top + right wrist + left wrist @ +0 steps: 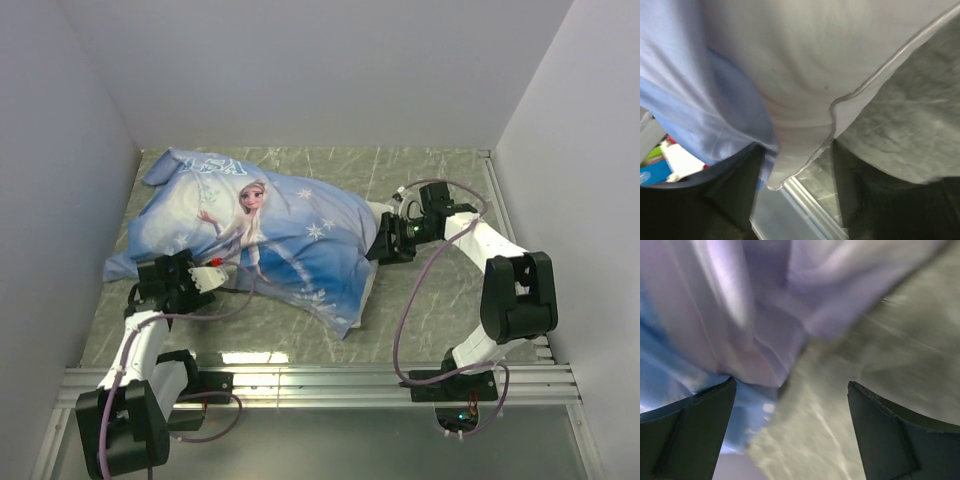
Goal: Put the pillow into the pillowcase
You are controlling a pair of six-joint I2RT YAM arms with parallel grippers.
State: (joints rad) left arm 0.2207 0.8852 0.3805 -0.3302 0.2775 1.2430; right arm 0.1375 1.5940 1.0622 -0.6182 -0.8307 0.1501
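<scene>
Closest in, the left claw [791, 390] is standing wide open, gripping nothing, with folds of the single pillowcase [290, 240] bunching just ahead of one finger. One pillow [805, 75] is lying inside that case on the marbled surface [440, 180], its piped white corner poking out at the right end. That corner is hanging unclamped between the parted jaws of the right claw [796, 150]. White walls [300, 70] are enclosing three sides.
</scene>
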